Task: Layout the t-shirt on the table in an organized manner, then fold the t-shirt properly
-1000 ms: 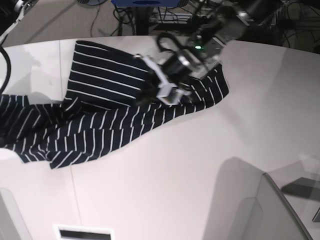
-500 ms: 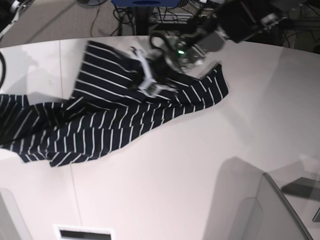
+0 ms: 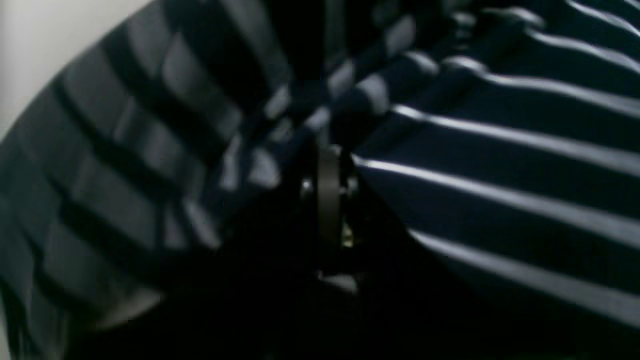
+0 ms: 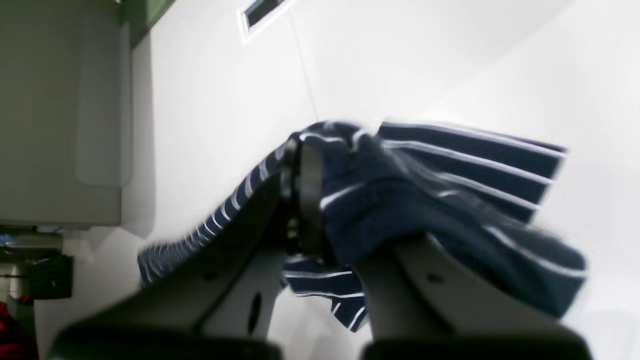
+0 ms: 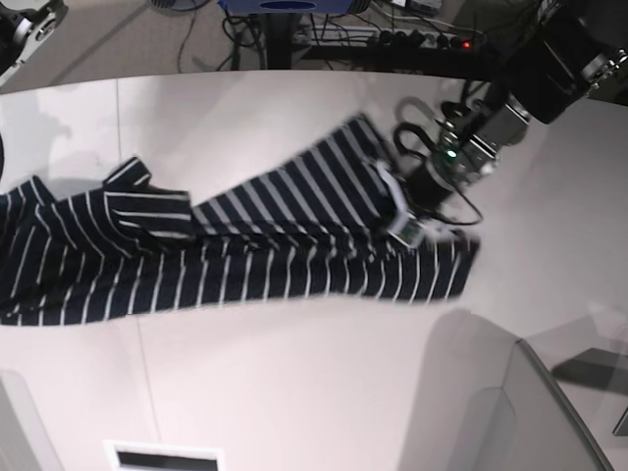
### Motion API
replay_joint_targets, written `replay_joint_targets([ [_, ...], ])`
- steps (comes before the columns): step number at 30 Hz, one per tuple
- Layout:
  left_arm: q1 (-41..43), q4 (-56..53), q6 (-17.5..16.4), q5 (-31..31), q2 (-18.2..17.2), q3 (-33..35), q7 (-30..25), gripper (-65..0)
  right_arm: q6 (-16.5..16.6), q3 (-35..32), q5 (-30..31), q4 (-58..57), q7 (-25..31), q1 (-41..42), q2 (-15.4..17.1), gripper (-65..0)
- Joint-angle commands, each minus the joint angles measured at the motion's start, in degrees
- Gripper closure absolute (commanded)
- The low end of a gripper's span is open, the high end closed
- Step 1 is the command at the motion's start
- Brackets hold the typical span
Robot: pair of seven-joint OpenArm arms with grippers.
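Note:
The t-shirt [image 5: 245, 260], dark navy with thin white stripes, lies stretched in a long band across the table [image 5: 324, 392], from the left edge of the base view to right of centre. My left gripper [image 5: 400, 224] is shut on its right end; in the left wrist view the gripper [image 3: 327, 170] is buried in striped cloth [image 3: 500, 165]. The right arm is mostly outside the base view. In the right wrist view my right gripper [image 4: 307, 165] is shut on a bunched fold of the t-shirt [image 4: 450, 190], held well above the table [image 4: 400, 60].
A grey panel [image 5: 549, 422] stands at the front right corner, and a small dark slot [image 5: 162, 458] sits in the tabletop near the front edge. Cables and equipment [image 5: 324, 29] lie beyond the far edge. A grey box [image 4: 60, 100] shows in the right wrist view.
My left gripper has swung right and toward the front, dragging the shirt with it. The flat cloth at the back has been pulled to the right.

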Motion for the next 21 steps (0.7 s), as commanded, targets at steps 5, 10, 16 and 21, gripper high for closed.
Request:
replay_joint_targets([
  [5,-2.32,-2.77,0.86,0.38,-1.06,-1.75,6.21,0.0,1.71,0.23,0.94,0.59,1.65,1.21,1.3,-0.5],
  [10,-1.97,2.68,1.04,0.21,-1.06,-1.75,6.47,0.0,1.88,-1.79,0.85,-4.51,2.79,1.21,1.56,-0.5],
  [16,2.07,10.07,1.13,0.21,-0.88,-1.84,6.56,0.0,1.97,-6.62,0.77,-9.25,9.47,1.03,2.97,-0.5],
  [21,4.71,13.41,1.13,0.29,0.18,-1.84,6.56,0.0,1.97,-13.31,0.77,-14.62,16.33,0.85,4.29,-0.5],
])
